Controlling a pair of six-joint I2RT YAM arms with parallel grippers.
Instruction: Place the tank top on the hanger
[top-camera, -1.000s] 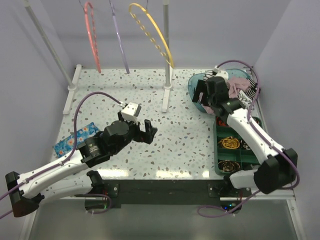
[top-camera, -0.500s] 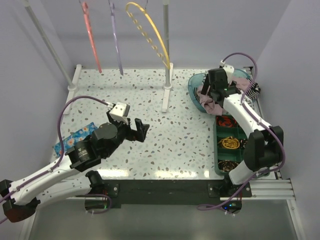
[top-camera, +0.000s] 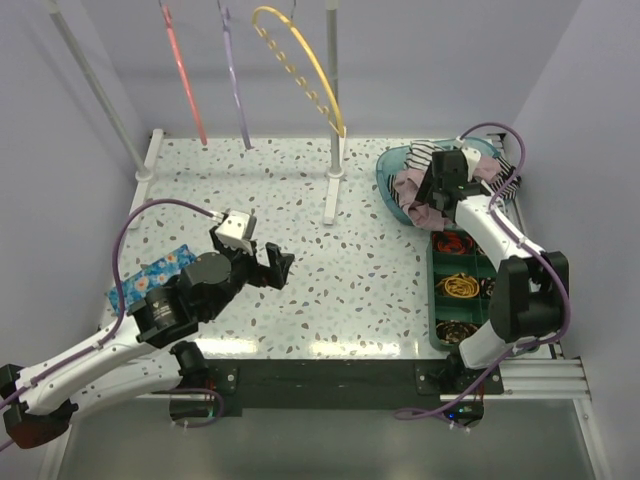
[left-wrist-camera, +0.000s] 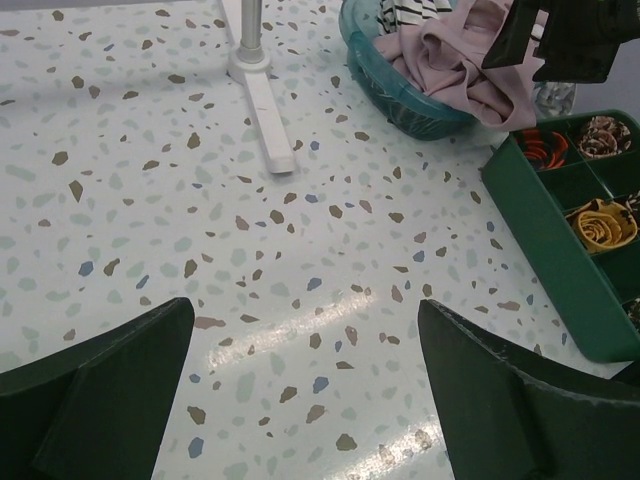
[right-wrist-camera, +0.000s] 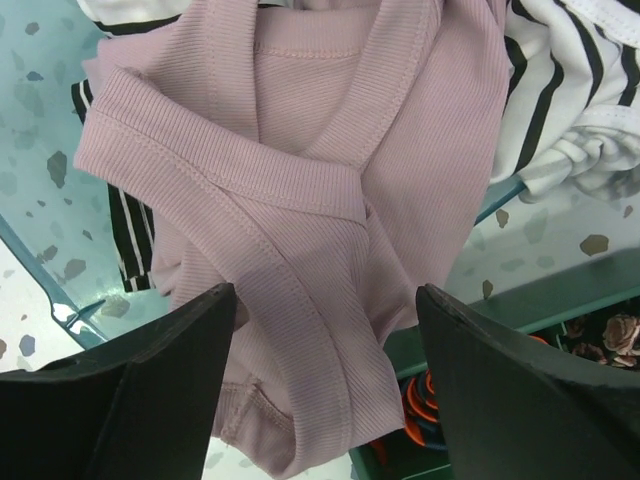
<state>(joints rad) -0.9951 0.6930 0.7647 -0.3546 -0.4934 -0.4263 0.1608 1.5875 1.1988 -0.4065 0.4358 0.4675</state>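
Note:
The dusty-pink tank top (top-camera: 409, 188) lies crumpled in a teal basket (top-camera: 390, 165) at the back right, draped over its near rim. It fills the right wrist view (right-wrist-camera: 300, 190). My right gripper (top-camera: 428, 197) hangs just above it, open, its jaws either side of a folded strap (right-wrist-camera: 325, 292) and gripping nothing. The tank top also shows in the left wrist view (left-wrist-camera: 450, 65). The coral-pink hanger (top-camera: 184, 75) hangs from the rail at the back left. My left gripper (top-camera: 272, 264) is open and empty over the middle of the table (left-wrist-camera: 305, 305).
A lilac hanger (top-camera: 235, 85) and a yellow hanger (top-camera: 305, 75) hang beside the coral one. A rack post (top-camera: 333, 150) stands mid-table. A striped garment (right-wrist-camera: 570, 100) shares the basket. A green compartment tray (top-camera: 465, 290) lies at the right. A blue floral cloth (top-camera: 150, 275) lies at the left.
My right gripper has come down and to the right over the basket and now sits just above the tank top. My left arm has shifted slightly to the left. The hangers have swung slightly.

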